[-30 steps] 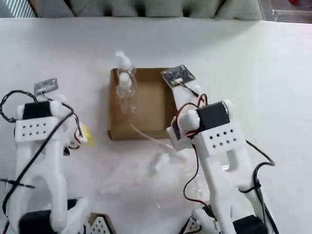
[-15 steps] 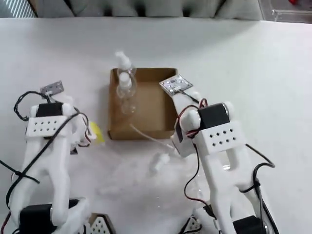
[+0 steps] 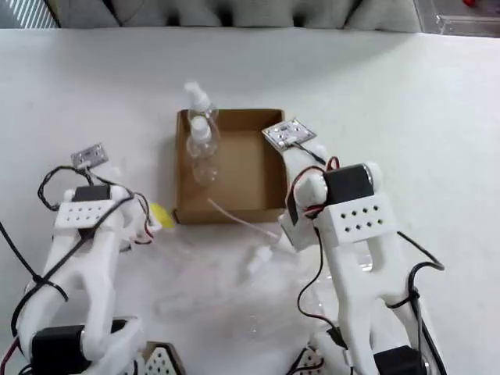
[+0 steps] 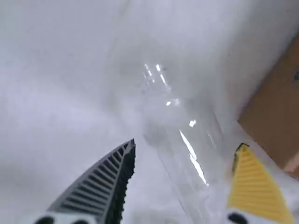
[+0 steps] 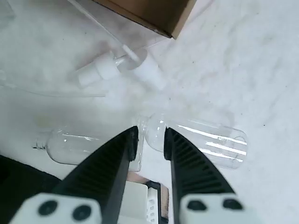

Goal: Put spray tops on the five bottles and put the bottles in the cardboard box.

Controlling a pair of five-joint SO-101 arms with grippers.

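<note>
One gripper [image 4: 186, 144], left, nearer cardboard box [image 3: 244, 170].

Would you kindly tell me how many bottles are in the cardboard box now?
2. One bottle stands at the box's far left corner; the other bottle sits just nearer along its left wall. An arm hides one corner.

Robot workbench, white table [image 3: 406, 94], grey cushions [image 3: 234, 12] behind

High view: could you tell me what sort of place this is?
Probably a robotics test bench: left arm and right arm at a white table, with a cardboard box and clear bottles.
</note>
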